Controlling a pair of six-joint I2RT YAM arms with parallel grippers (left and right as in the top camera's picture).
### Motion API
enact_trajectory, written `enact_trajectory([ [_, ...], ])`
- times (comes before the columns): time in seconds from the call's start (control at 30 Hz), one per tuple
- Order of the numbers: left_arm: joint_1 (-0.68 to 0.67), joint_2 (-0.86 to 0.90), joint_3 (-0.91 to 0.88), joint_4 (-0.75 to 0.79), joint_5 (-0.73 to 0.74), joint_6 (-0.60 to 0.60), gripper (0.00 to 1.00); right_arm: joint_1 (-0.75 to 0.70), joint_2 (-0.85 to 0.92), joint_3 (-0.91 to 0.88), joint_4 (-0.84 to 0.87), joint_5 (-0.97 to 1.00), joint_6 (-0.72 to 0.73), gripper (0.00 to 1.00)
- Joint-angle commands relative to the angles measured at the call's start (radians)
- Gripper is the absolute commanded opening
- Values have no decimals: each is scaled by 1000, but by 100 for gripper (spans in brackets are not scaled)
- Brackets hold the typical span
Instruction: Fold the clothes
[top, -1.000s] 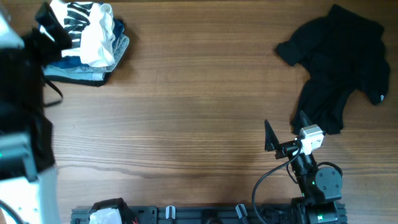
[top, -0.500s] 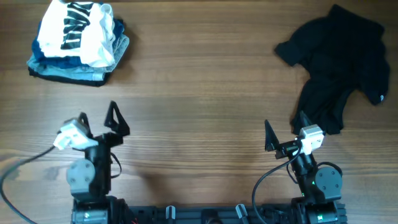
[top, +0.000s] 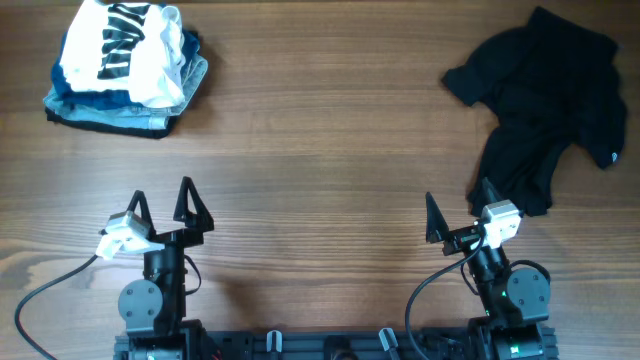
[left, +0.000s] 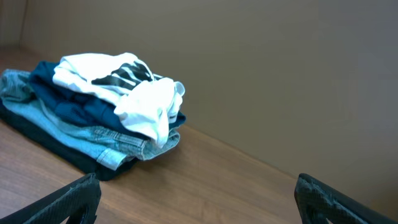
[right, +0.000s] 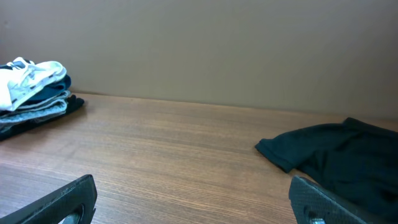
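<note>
A stack of clothes (top: 125, 65) lies at the far left of the table: a white T-shirt with black lettering (left: 118, 78) on top of blue and denim pieces. A crumpled black tee (top: 545, 100) lies at the far right, and its sleeve edge shows in the right wrist view (right: 329, 155). My left gripper (top: 161, 192) stands open near the front left, well short of the stack. My right gripper (top: 456, 195) is open near the front right, its right fingertip just beside the black tee's lower hem. Neither gripper holds anything.
Bare wooden table (top: 320, 180) stretches between the two heaps of fabric. The arm bases and a black rail (top: 330, 345) run along the front edge. A plain wall rises behind the table's far edge (right: 205, 106).
The left arm has drawn back from over the stack at the far left and come down to the front left, jaws open. The right arm and both heaps have not moved.
</note>
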Motion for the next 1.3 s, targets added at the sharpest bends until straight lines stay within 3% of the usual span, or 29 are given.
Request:
enact_trajectory([
  [0.0, -4, -12, -20, -13, -10, -13, 100, -3, -6, -1, 4, 14, 16, 100],
  [0.17, -4, -12, -20, -117, 3, -6, 100, -3, -6, -1, 4, 14, 16, 100],
  [1.27, -3, -8, -20, -116, 13, -6, 100, -3, -6, -1, 3, 14, 16, 100],
])
